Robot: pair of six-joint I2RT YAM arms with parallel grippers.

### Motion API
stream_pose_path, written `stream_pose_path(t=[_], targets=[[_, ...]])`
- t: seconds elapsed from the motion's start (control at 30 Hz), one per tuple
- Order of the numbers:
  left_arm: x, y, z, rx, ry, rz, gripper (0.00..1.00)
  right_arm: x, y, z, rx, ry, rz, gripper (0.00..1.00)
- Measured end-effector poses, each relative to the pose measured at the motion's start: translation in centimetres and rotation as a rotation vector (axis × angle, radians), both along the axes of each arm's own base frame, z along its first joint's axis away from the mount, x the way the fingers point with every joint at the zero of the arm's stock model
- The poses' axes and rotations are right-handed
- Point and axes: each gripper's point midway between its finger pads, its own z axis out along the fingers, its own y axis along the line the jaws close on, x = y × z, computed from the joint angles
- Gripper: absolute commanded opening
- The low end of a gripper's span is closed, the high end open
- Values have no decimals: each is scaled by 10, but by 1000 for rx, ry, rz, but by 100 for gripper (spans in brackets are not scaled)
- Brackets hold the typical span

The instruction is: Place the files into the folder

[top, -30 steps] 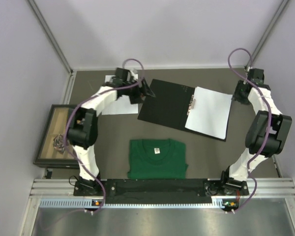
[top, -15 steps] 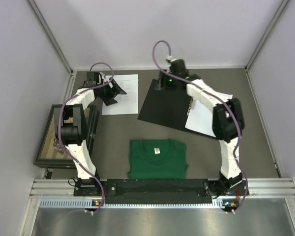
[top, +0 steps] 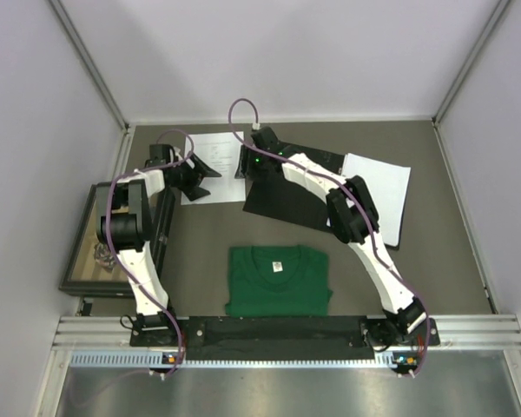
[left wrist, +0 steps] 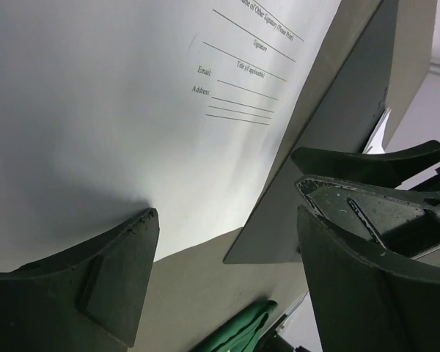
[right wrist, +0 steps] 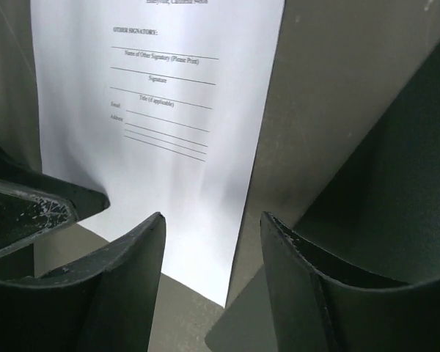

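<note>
Lying open toward the far edge of the matte grey-brown table [top: 200, 243], the folder [top: 282, 201] shows a flat black inner face. A white rectangle covers its right half; that is paper held under the folder's clip. Just left of the folder, near the table's far edge, sits a loose white sheet [top: 221, 148] printed with thin black lines and small text. In the right wrist view a narrow strip of table separates the two.

From the near right corner, the right arm stretches diagonally across the folder. The right gripper [top: 246, 165] hangs low over the sheet's right edge, jaws apart and holding nothing. From the near left corner, the left arm rises along the table's left edge and bends inward. The left gripper [top: 204, 169] is low over the sheet's near left part, jaws spread wide and also empty. The two grippers face each other across the paper.

The sheet is smooth, with a faint ripple. The fingers [left wrist: 110, 286] are dark curved plastic, scuffed along their rims.
</note>
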Motion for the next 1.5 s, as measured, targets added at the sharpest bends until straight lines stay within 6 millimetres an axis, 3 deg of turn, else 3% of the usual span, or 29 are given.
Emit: stream_pose_path(t=[0.23,0.6,1.0,1.17,1.27,1.37,1.4,1.47,1.5], targets=[[0,-3,1,-44,-3,22,81,0,-2,-6,0,31,-39,55],[0,-4,1,-53,-10,23,81,-7,18,-7,93,62,-4,56],[0,-4,1,-53,-10,23,81,-11,51,-3,362,71,48,57],[0,-4,1,-53,-11,22,81,-5,51,1,437,52,41,57],[0,-4,1,-54,-11,22,81,-1,49,4,458,51,39,52],[0,-4,1,-55,-11,20,82,6,44,6,476,45,29,28],[0,-4,1,-55,-11,20,82,8,42,6,479,49,24,11],[0,-4,2,-55,-12,19,83,10,40,2,484,67,9,0],[0,-4,2,-55,-14,18,83,10,39,0,483,71,11,0]])
